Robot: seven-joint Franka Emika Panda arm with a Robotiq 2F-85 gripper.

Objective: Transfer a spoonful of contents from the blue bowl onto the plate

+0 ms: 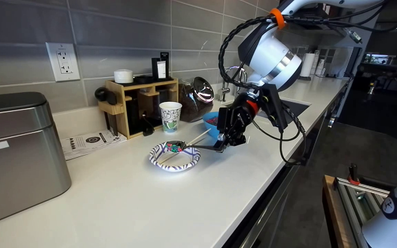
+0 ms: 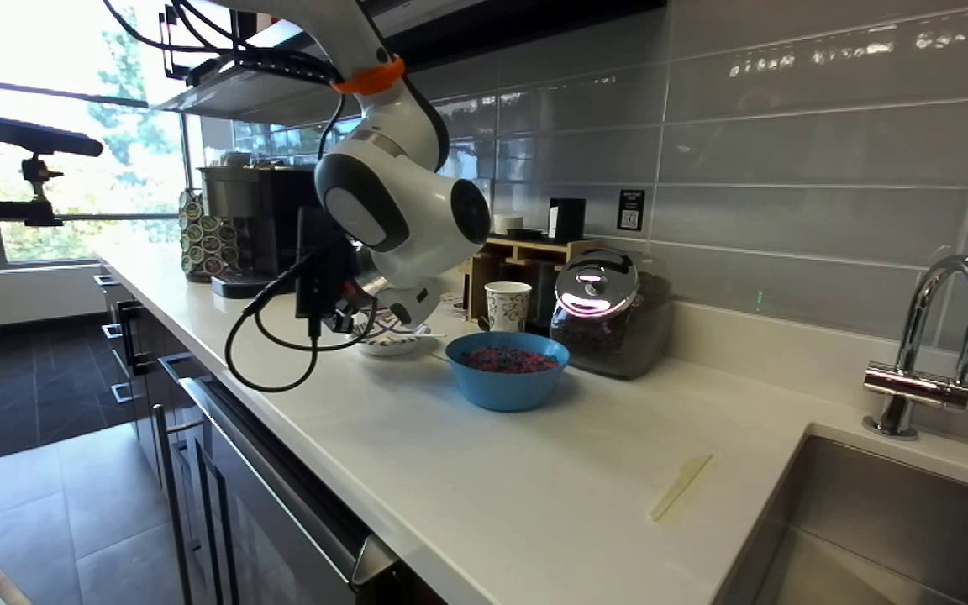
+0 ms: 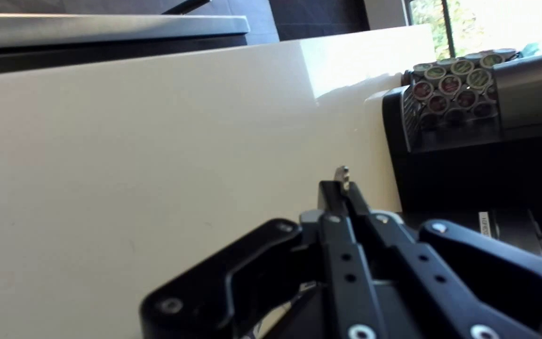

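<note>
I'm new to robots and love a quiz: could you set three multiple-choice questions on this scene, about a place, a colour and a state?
1. Where does the blue bowl stand?
A. In the sink
B. On the counter
C. On the floor

2. What colour is the pattern on the plate?
A. Red
B. Yellow
C. Blue

3. What state is the spoon in?
A. Loaded with coloured pieces
B. Empty
C. Snapped in two

1 B: an exterior view shows its base resting there.
2 C: blue lines run around the white rim.
3 A: coloured pieces show on it; the gripper holds it.
</note>
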